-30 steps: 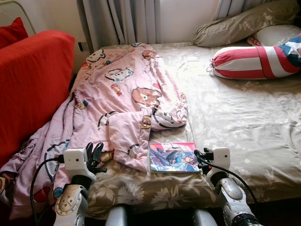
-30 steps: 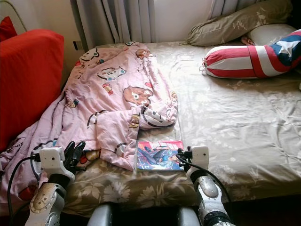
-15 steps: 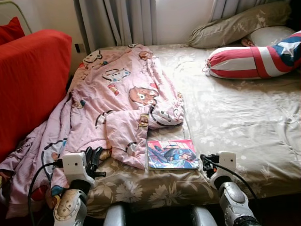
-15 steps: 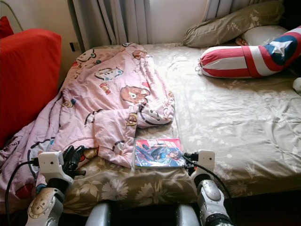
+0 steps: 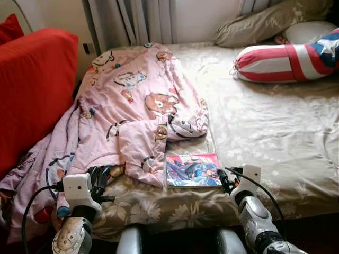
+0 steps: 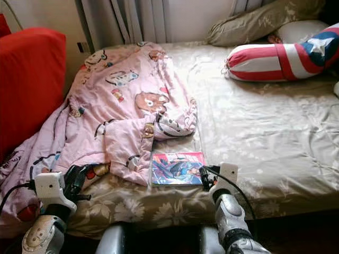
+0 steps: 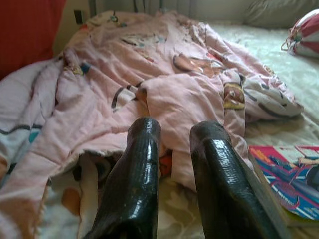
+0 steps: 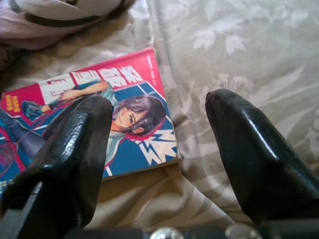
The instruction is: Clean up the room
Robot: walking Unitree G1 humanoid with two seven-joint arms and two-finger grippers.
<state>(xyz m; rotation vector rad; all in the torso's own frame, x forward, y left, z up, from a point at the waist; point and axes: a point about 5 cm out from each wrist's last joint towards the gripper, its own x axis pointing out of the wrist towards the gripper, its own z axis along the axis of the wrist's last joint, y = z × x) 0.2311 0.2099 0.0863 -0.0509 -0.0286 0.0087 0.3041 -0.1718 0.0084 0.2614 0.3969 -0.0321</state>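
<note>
While the right gripper (image 8: 159, 149) hovers spread at the comic book's (image 5: 193, 170) corner, the left gripper (image 7: 174, 149), fingers slightly parted, points beside it at the pink blanket (image 5: 132, 106).

Both head eyes look down from above the foot of the bed with the beige floral sheet (image 5: 265, 121), facing the grey curtains (image 5: 137, 21) at the far wall, one just offset sideways from the other. The left wrist cam sits low, looking along its black fingers (image 7: 134, 179) up the crumpled pink cartoon-print quilt (image 7: 164, 84). The right wrist cam is really close over the glossy pink-and-blue comic book (image 8: 99, 119), which all the views catch.
</note>
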